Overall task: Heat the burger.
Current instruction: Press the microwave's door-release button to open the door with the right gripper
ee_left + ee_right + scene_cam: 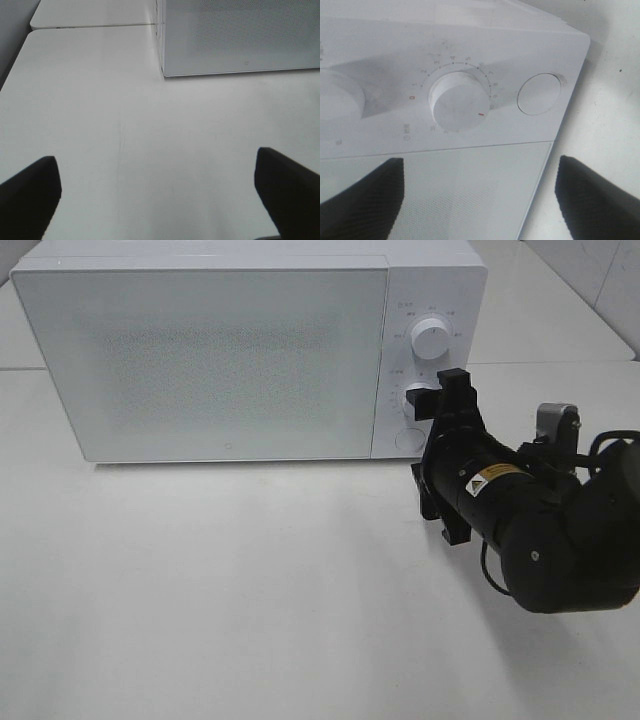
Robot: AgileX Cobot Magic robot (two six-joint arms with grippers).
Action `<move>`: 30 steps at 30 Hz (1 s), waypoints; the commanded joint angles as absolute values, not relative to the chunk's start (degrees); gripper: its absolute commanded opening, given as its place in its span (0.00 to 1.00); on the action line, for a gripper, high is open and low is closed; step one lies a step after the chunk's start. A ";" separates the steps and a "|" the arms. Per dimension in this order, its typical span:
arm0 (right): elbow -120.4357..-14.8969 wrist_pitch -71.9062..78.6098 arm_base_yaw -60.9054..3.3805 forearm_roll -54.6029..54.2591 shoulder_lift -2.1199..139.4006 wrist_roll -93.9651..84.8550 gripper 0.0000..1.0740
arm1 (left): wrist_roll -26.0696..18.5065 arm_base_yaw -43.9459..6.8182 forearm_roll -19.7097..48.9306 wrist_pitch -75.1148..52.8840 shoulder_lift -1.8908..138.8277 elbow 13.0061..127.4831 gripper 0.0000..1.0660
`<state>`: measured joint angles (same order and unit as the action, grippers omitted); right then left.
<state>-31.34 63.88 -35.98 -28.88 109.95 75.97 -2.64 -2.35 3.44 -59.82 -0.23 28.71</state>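
Left tool: shows in the left wrist view only. Its two dark fingers are spread fully apart over bare table and grip nothing.
Table: white and matte. In the exterior high view it carries the microwave at its 12 o'clock end.
Right arm: black. It enters the high view from 4 o'clock and reaches toward 10 o'clock above the table.
Right tool: sits at the microwave's control panel, overlapping the 3 o'clock side of the lower dial in the high view. I cannot tell whether it touches the dial. In the right wrist view its fingers are spread wide with nothing held, and the dial lies beyond the gap.
Microwave: a white box whose front faces 6 o'clock.
Door: shut. It covers the front from the 9 o'clock edge to the panel, and its dotted window is pale with nothing visible through it.
Control panel: a narrow strip on the door's 3 o'clock side.
Upper dial: white and round, at 12 o'clock of the lower dial.
Lower dial: white, ringed by printed numbers, with a red mark on its rim.
Round button: flat and white, at 6 o'clock of the lower dial in the high view.
Burger: not visible in any view. I cannot tell where it is, including whether it is behind the shut door.
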 commanded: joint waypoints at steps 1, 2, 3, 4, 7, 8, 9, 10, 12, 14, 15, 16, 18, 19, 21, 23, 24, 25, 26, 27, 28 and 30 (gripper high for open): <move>-29.45 62.97 -36.21 -27.04 107.03 72.65 0.72 | -2.18 -2.23 3.21 -59.47 -1.49 28.48 0.97; -28.30 61.02 -36.15 -26.36 105.02 70.07 0.72 | -2.18 -2.23 3.21 -59.47 -1.49 28.48 0.97; -27.62 57.47 -35.98 -25.73 102.85 65.72 0.71 | -2.18 -2.23 3.21 -59.47 -1.49 28.48 0.97; -27.62 57.47 -35.98 -25.73 102.85 65.72 0.71 | -2.18 -2.23 3.21 -59.47 -1.49 28.48 0.97; -27.44 49.96 -35.98 -25.73 99.06 57.24 0.71 | -2.18 -2.23 3.21 -59.47 -1.49 28.48 0.97; -27.44 47.21 -35.98 -25.84 97.80 53.86 0.71 | -2.18 -2.23 3.21 -59.47 -1.49 28.48 0.97; -27.44 42.86 -35.98 -26.24 95.80 47.90 0.71 | -2.18 -2.23 3.21 -59.47 -1.49 28.48 0.97; -27.44 42.86 -35.98 -26.24 95.80 47.90 0.71 | -2.18 -2.23 3.21 -59.47 -1.49 28.48 0.97; -27.73 38.10 -35.98 -26.24 94.02 40.79 0.71 | -2.18 -2.23 3.21 -59.47 -1.49 28.48 0.97; -29.16 30.37 -35.98 -26.24 91.79 30.60 0.71 | -2.18 -2.23 3.21 -59.47 -1.49 28.48 0.97; -29.16 30.37 -35.98 -26.24 91.79 30.60 0.71 | -2.18 -2.23 3.21 -59.47 -1.49 28.48 0.97; -30.02 27.33 -35.58 -26.24 91.27 26.87 0.71 | -2.18 -2.23 3.21 -59.47 -1.49 28.48 0.97; -32.20 20.80 -34.55 -26.07 90.70 20.23 0.71 | -2.18 -2.23 3.21 -59.47 -1.49 28.48 0.97; -34.32 13.41 -33.23 -26.07 90.70 12.66 0.71 | -2.18 -2.23 3.21 -59.47 -1.49 28.48 0.97; -35.52 9.74 -32.60 -26.07 90.70 9.00 0.71 | -2.18 -2.23 3.21 -59.47 -1.49 28.48 0.97; -38.27 1.49 -31.11 -26.07 90.70 0.63 0.71 | -2.18 -2.23 3.21 -59.47 -1.49 28.48 0.97; -38.27 1.49 -31.11 -26.07 90.70 0.63 0.71 | -2.18 -2.23 3.21 -59.47 -1.49 28.48 0.97; -39.94 -4.01 -30.14 -25.73 90.70 -4.24 0.71 | -2.18 -2.23 3.21 -59.47 -1.49 28.48 0.97; -40.57 -6.25 -29.56 -25.55 90.70 -5.73 0.71 | -2.18 -2.23 3.21 -59.47 -1.49 28.48 0.97; -40.57 -6.25 -29.56 -25.55 90.70 -5.73 0.71 | -2.18 -2.23 3.21 -59.47 -1.49 28.48 0.97; -42.11 -12.43 -28.48 -25.38 90.70 -9.05 0.71 | -2.18 -2.23 3.21 -59.47 -1.49 28.48 0.97; -42.97 -15.64 -28.13 -24.69 90.70 -10.26 0.71 | -2.18 -2.23 3.21 -59.47 -1.49 28.48 0.97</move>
<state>-42.40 -12.72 -28.59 -25.21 91.16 -7.68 -2.64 -2.35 3.44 -59.82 -0.23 28.71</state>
